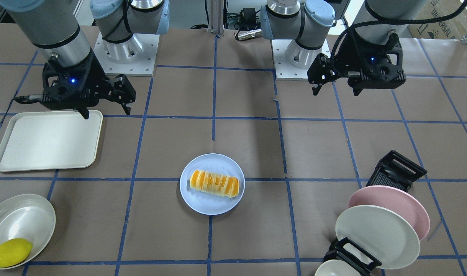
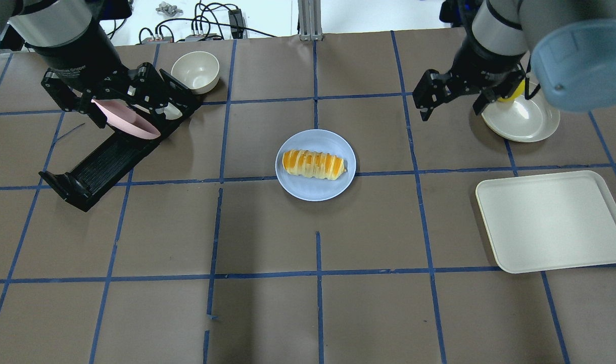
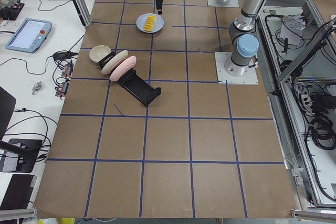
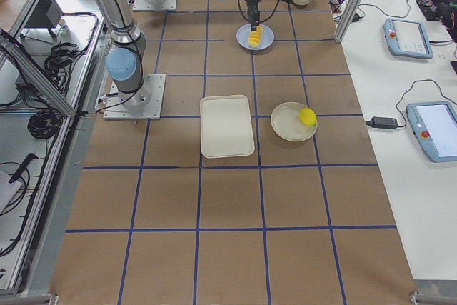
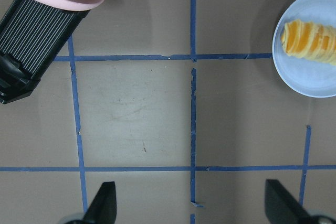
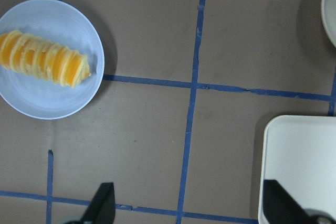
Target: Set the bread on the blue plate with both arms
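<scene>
The bread [image 1: 215, 183], an orange-golden loaf with cream stripes, lies across the blue plate [image 1: 212, 209] at the middle of the table. It also shows in the overhead view [image 2: 313, 164] on the plate [image 2: 315, 192]. My left gripper [image 1: 336, 90] hangs open and empty above the table, well off to the plate's side. My right gripper [image 1: 106, 111] is open and empty over the tray's corner. The left wrist view shows the bread [image 5: 312, 40] at its upper right. The right wrist view shows it [image 6: 44, 59] at its upper left.
A cream tray [image 1: 45, 142] lies on my right side. A cream dish [image 1: 20, 222] beyond it holds a yellow lemon [image 1: 11, 252]. On my left a black dish rack [image 1: 394, 176] holds a pink plate [image 1: 390, 205] and a cream plate [image 1: 377, 235]. A cream bowl [image 2: 195, 72] stands by it.
</scene>
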Available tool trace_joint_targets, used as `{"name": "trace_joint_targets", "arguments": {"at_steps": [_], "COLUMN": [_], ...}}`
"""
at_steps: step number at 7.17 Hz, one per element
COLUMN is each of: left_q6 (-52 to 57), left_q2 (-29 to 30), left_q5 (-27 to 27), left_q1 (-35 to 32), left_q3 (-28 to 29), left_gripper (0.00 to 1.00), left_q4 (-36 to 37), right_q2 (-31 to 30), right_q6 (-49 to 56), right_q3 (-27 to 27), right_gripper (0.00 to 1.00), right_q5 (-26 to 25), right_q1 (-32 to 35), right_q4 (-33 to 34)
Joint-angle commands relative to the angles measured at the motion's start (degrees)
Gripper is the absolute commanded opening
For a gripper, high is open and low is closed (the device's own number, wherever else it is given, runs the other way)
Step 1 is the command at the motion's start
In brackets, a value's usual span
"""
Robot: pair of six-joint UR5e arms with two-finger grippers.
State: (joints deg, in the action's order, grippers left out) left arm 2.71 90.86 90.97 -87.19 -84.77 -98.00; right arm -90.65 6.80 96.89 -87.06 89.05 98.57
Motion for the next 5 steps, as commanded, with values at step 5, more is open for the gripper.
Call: {"name": "trace_joint_targets", "arguments": {"at_steps": [5], "left_q6": [-0.1], "left_q2": [-0.1], "left_q5": [-0.1], "left_q1": [0.0], "left_q3": [-0.4], "left_gripper": [1.00], "left_q4": [0.1], "right_q2": [-0.9], "right_q6": [-0.3], "right_q3": [-3.7], "right_gripper": [1.00], "right_q5": [-0.3], "right_q1": [-3.6], "right_q4": [-7.5]}}
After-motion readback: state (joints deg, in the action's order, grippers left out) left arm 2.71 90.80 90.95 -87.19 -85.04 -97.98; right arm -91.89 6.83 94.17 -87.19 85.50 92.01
